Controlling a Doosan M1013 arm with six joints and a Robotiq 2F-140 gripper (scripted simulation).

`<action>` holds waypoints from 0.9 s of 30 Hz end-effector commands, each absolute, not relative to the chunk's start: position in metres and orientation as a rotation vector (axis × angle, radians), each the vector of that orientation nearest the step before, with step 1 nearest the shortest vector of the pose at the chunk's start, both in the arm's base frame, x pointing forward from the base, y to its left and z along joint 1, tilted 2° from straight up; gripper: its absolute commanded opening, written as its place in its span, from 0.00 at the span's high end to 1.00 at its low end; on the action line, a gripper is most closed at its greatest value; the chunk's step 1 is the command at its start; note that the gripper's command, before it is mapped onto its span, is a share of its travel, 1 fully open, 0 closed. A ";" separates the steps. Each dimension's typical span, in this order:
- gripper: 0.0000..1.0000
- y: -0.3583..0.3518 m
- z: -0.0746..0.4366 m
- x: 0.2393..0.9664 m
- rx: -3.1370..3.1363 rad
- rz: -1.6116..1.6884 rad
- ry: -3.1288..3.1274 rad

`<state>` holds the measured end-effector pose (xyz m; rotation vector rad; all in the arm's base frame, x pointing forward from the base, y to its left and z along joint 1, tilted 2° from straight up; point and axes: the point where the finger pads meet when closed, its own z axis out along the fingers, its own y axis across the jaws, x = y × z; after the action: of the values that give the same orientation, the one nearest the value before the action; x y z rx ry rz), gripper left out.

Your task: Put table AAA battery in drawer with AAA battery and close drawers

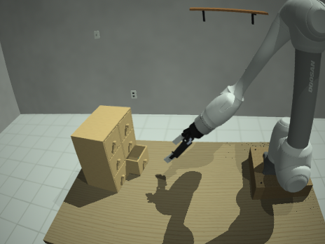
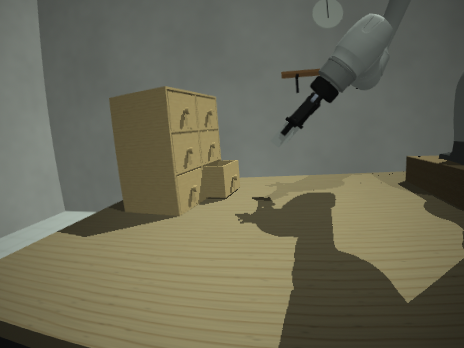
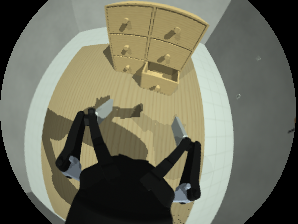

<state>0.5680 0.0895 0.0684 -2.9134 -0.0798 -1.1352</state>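
The small wooden chest (image 1: 94, 159) (image 2: 144, 155) (image 3: 140, 17) stands upright at the table's far end, with three rows of two drawers. Its bottom right drawer (image 1: 134, 166) (image 2: 215, 182) (image 3: 167, 86), as seen from the front, is pulled well out and looks about level. The other drawers look pushed in. In the wrist view part of this drawer's inside shows, but I cannot make out a battery in it. No battery can be made out on the table either. My gripper (image 1: 173, 149) (image 2: 282, 137) (image 3: 143, 113) is open and empty, above the table in front of the open drawer, pointing down toward the chest side.
The wooden table top (image 1: 115, 221) (image 2: 165, 280) carries the chest and the arm's wooden base block (image 1: 280, 189) (image 2: 435, 182). The arm's shadow lies across the table in front of the chest. A wooden rail (image 1: 227, 11) (image 2: 300, 74) is on the back wall.
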 end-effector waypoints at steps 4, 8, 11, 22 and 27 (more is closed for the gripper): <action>0.00 0.087 0.072 0.570 -2.968 -1.075 -0.070; 0.00 0.086 0.072 0.569 -2.975 -1.059 -0.069; 0.00 0.086 0.072 0.569 -2.979 -1.049 -0.070; 0.00 0.087 0.075 0.571 -2.993 -1.005 -0.069; 0.00 0.086 0.075 0.571 -2.999 -0.992 -0.069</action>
<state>0.5691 0.0863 0.0710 -2.9414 -0.0852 -1.0255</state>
